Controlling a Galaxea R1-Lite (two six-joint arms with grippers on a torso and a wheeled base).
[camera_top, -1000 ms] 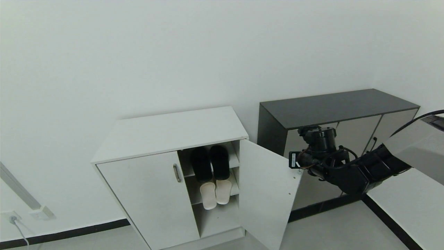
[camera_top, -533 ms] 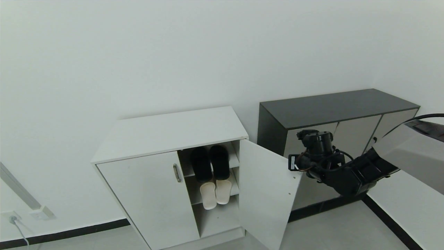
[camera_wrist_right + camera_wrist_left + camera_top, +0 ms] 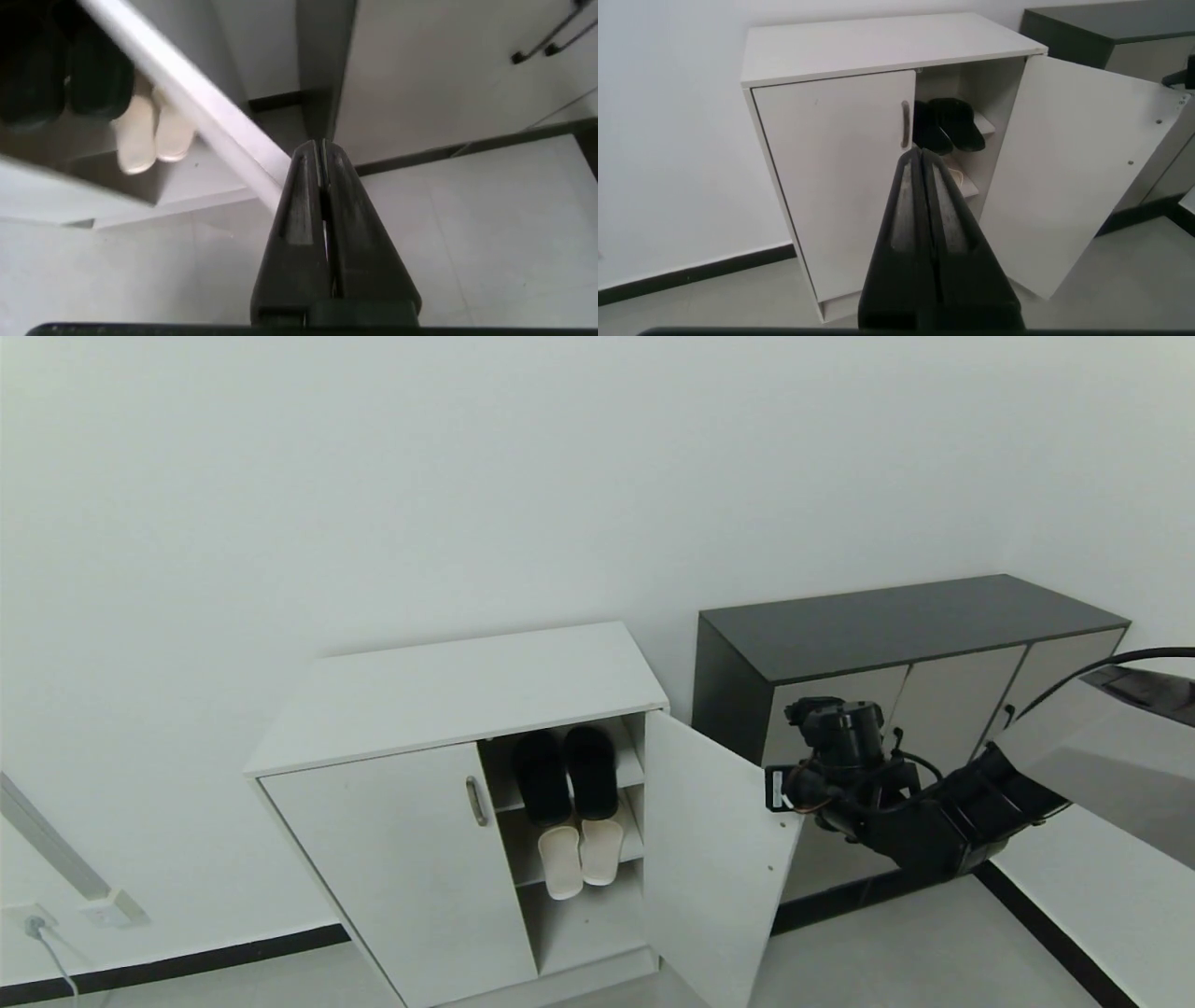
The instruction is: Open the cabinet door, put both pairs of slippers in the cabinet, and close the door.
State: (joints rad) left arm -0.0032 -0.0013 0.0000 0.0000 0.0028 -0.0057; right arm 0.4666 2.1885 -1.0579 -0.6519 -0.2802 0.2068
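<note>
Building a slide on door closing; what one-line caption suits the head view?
Right gripper at the outer edge of the open cabinet door; black slippers and white slippers shelved inside.

Cabinet door (image 3: 714,849) bottom out of view.

White two-door cabinet (image 3: 448,695) on grey floor (image 3: 887,952), black slipper pair (image 3: 568,775) on upper shelf (image 3: 633,767), cream slipper pair (image 3: 581,857) on middle shelf (image 3: 635,841)

The open door (image 3: 714,859) stands between the right claw (image 3: 324,149) and the shelves of the cabinet (image 3: 448,691).
</note>
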